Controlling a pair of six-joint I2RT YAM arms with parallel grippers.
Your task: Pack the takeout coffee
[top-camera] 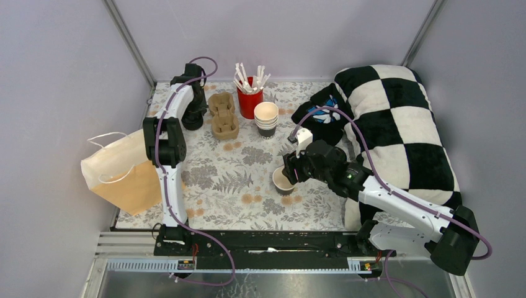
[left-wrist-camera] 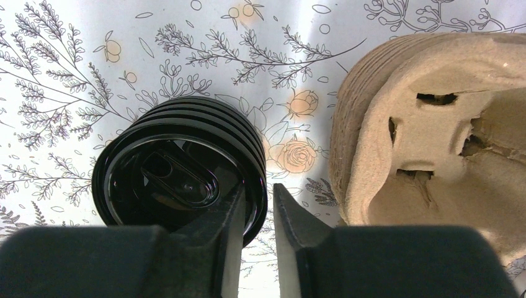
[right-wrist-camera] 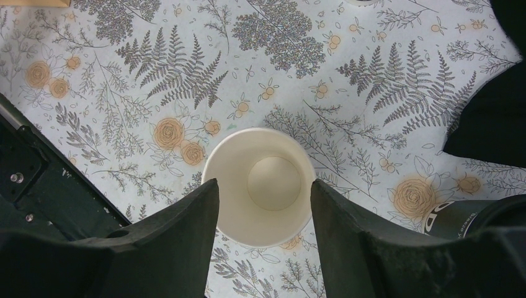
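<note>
Two arms engaged.
Narrow left gripper straddles lid stack rim; right gripper hovers above open cup, not clamping.

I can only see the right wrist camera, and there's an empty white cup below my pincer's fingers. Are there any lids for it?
Observer: Yes, a stack of black lids sits at the back left, beside the cardboard cup carriers.
Operator: Is the other arm grabbing one?
Observer: The left pincer has one finger inside the stack's top rim and one outside.
Operator: Where does the cup go after?
Observer: There's a brown paper bag on the far left.
</note>
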